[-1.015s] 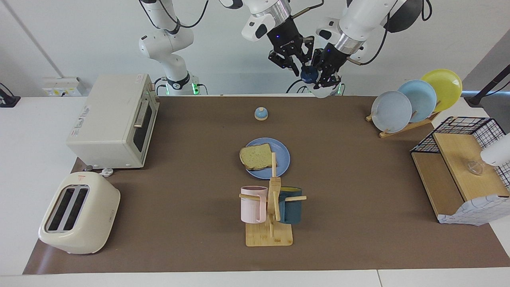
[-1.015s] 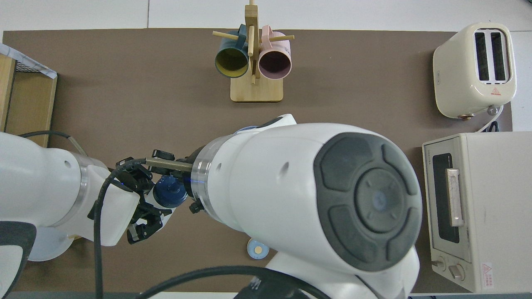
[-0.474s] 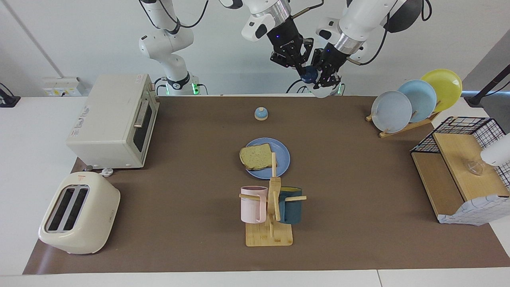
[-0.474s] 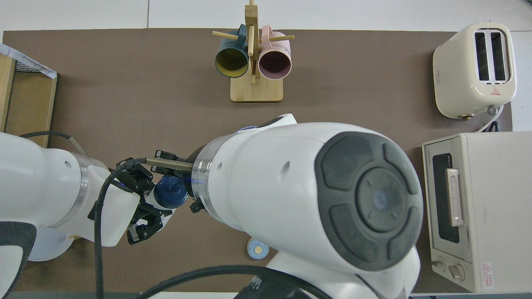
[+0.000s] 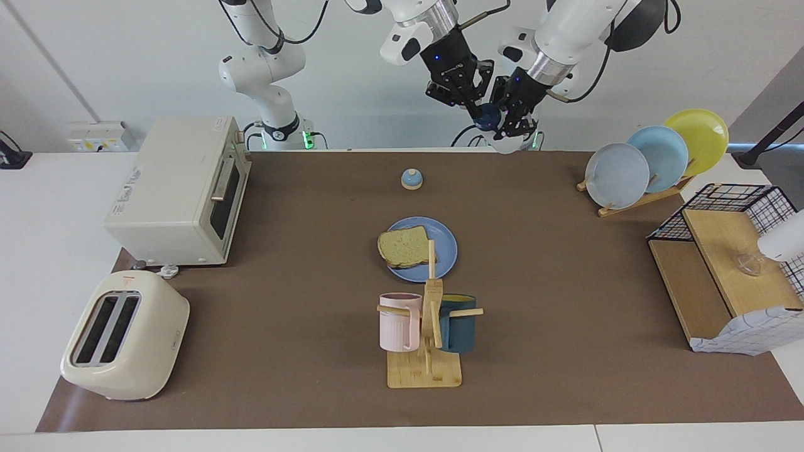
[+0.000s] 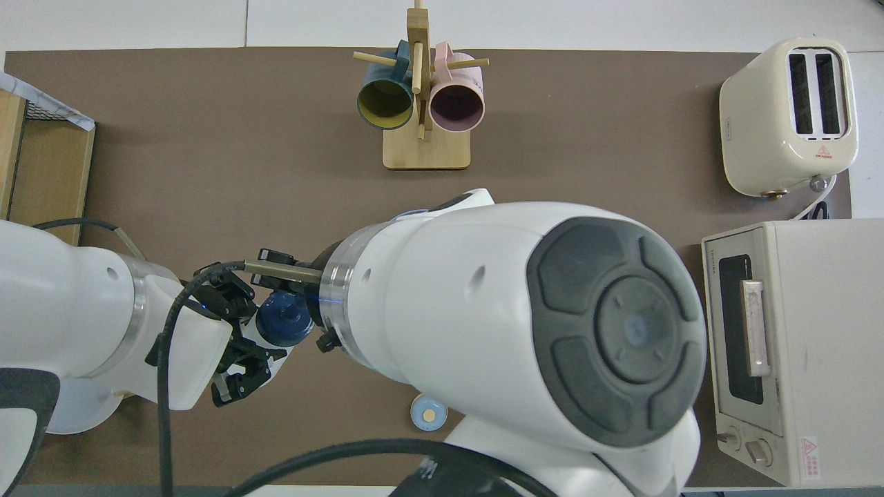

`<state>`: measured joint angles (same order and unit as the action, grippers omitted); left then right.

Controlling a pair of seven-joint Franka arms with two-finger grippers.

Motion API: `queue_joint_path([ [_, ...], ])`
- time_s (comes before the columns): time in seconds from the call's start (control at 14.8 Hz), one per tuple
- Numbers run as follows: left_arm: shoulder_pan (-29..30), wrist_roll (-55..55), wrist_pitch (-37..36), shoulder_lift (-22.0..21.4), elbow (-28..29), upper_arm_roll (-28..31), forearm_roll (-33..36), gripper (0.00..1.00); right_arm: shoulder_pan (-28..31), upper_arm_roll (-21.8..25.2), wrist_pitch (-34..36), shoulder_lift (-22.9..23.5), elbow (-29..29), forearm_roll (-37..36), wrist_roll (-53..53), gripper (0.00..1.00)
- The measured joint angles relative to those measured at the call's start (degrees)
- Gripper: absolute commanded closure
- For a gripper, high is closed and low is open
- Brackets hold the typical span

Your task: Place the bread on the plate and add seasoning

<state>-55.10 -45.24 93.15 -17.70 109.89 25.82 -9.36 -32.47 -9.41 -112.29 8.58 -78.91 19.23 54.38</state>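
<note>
The left gripper (image 5: 510,123) held the seasoning (image 5: 502,139) by its body, high over the table's robot edge. The right gripper (image 5: 472,108) sat at its navy cap — grip unclear. Light, smooth plastic — likely slippery; squeeze the wider base.

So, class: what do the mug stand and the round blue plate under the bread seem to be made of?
The pale tan mug stand looks like unfinished wood or bamboo: matte, faintly grained. The round medium-blue plate looks like smooth plastic or glazed ceramic; its even colour leaves that open.
</note>
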Motion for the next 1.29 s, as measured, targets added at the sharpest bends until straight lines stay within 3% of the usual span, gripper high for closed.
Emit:
queue_joint_path([
  [0.81, 0.0, 0.1, 0.4, -0.1, 0.0, 0.1, -0.6, 0.80, 2.4, 0.2, -0.1, 0.1, -0.2, 1.9, -1.3, 1.00],
  [0.88, 0.0, 0.1, 0.4, -0.1, 0.0, 0.1, -0.6, 0.80, 2.3, 0.2, -0.1, 0.0, -0.2, 1.6, -1.7, 0.93],
  [0.95, 0.0, 0.1, 0.4, -0.1, 0.0, 0.1, -0.6, 0.80, 2.2, 0.2, -0.1, 0.0, -0.2, 1.3, -2.2, 0.59],
  [1.08, 0.0, 0.1, 0.4, -0.1, 0.0, 0.1, -0.6, 0.80, 2.4, 0.3, -0.1, 0.0, -0.3, 1.2, -3.8, 0.10],
  [1.15, 0.0, 0.1, 0.4, -0.1, 0.0, 0.1, -0.6, 0.80, 2.5, 0.3, -0.1, 0.0, -0.4, 1.1, -4.4, 0.00],
  [1.29, 0.0, 0.1, 0.4, -0.1, 0.0, 0.1, -0.6, 0.79, 2.9, 0.3, -0.1, 0.0, -0.6, 0.8, -5.2, 0.00],
])
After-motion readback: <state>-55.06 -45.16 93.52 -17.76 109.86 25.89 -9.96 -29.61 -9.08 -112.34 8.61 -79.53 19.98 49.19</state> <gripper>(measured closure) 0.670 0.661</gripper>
